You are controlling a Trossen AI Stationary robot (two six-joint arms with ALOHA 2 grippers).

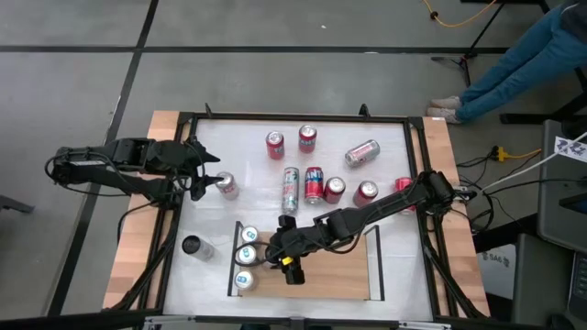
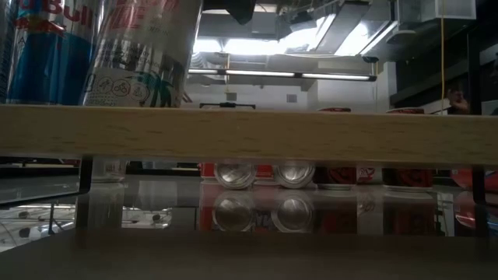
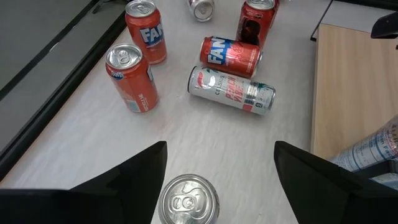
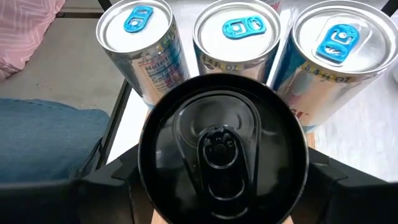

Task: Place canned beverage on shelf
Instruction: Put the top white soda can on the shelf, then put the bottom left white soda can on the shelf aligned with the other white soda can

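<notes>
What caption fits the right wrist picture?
Right gripper holds a black can beside three blue-tabbed cans.

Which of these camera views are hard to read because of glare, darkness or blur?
Low view: backlit by bright ceiling lights, so the shelf edge and the cans beneath it look dim, mirrored in the glossy tabletop. Right wrist view: the black can fills only the lower middle, the blue-tabbed cans clear behind it. High view and left wrist view: evenly lit, clear.
</notes>
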